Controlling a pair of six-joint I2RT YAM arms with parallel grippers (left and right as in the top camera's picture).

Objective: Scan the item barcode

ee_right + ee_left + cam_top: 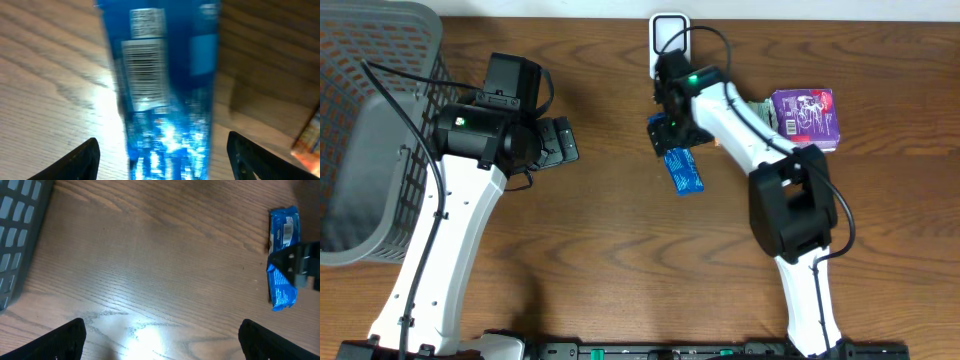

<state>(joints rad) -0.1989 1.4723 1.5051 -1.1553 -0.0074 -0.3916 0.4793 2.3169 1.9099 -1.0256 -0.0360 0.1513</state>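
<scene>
The blue packet sits near the middle of the brown wooden surface, angled, with its far end under the right pincer. In the right wrist view the packet is blurred and fills the centre, its white barcode facing the camera. The right pincer stands wide, one dark finger on each side of the packet and neither touching it. Whether the packet lies flat on the wood cannot be told. The left pincer hangs to the left, well apart from the packet, spread wide over bare wood and holding nothing. A grey basket stands at the far left, a purple box at the right, and a white device at the far edge.
</scene>
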